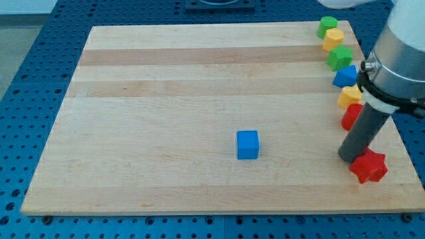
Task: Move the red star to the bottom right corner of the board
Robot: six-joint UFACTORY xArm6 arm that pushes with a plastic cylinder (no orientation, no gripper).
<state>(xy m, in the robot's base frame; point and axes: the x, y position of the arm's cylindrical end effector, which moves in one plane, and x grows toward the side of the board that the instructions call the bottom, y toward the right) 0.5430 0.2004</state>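
Observation:
The red star (368,166) lies near the board's right edge, low in the view, a little above the bottom right corner. My tip (348,158) rests on the board just to the star's upper left, touching or almost touching it. The dark rod rises from there up and to the right into the arm's grey body (398,53).
A blue cube (248,145) sits at mid-board, low. Along the right edge, from the top down: a green block (326,26), a yellow block (333,38), a green block (340,58), a blue block (344,77), a yellow block (349,97) and a red block (351,117), partly behind the rod.

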